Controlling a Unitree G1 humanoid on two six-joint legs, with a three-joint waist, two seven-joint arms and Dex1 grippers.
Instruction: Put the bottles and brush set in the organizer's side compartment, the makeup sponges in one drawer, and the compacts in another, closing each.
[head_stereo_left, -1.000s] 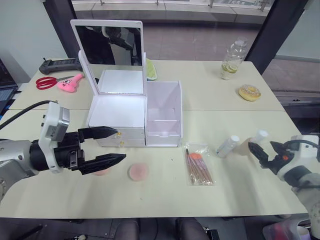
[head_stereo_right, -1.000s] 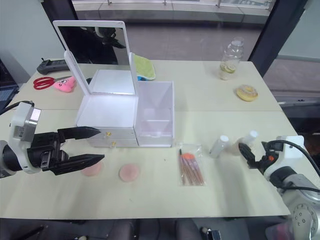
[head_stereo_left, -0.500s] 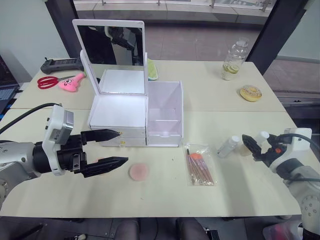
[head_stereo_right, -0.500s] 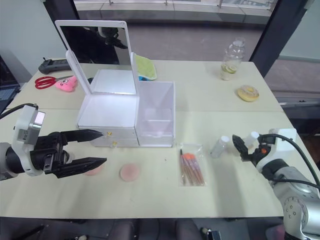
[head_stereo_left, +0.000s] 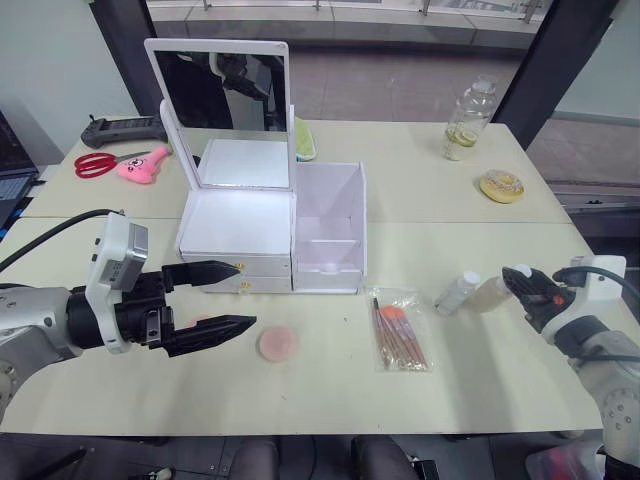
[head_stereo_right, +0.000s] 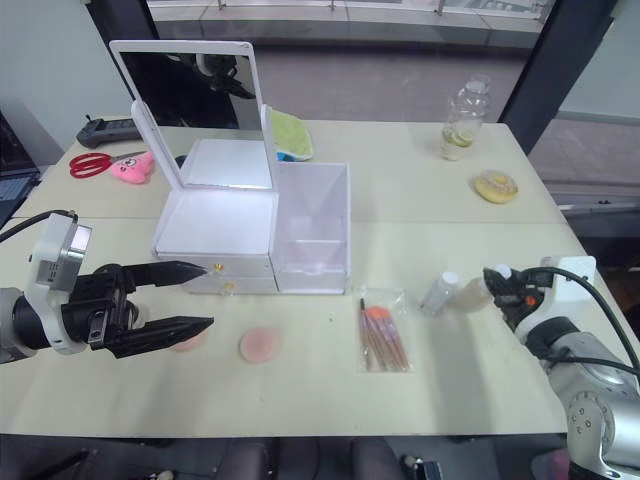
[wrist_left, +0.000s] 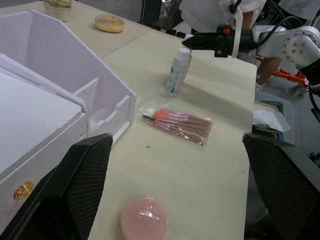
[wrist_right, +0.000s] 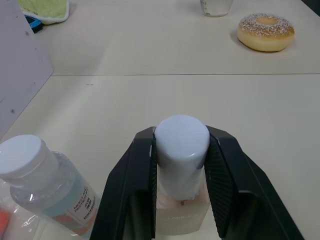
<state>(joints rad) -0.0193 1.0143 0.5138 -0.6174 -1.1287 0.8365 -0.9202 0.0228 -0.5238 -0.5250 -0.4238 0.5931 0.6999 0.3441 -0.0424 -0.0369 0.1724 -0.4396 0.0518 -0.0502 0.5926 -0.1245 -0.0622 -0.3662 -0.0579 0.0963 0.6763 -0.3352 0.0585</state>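
cream table (head_stereo_left: 420, 200), organizer (head_stereo_left: 270, 230) mid-left, both drawers shut. my right gripper (wrist_right: 181, 165) clamped on beige bottle (wrist_right: 181, 200) cap, right of brush set (head_stereo_left: 398, 328). clear bottle (head_stereo_left: 457, 292) just beside. my left gripper (head_stereo_left: 222, 297) gaping wide over pink compact (head_stereo_left: 204, 322); second compact (head_stereo_left: 277, 343) near.

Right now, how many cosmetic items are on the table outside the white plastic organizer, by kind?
Slim white-capped bottles: 2, one clear, plus the beige bottle
Flat round pink compacts: 2
Clear plastic sleeve of brushes: 1
Total: 5
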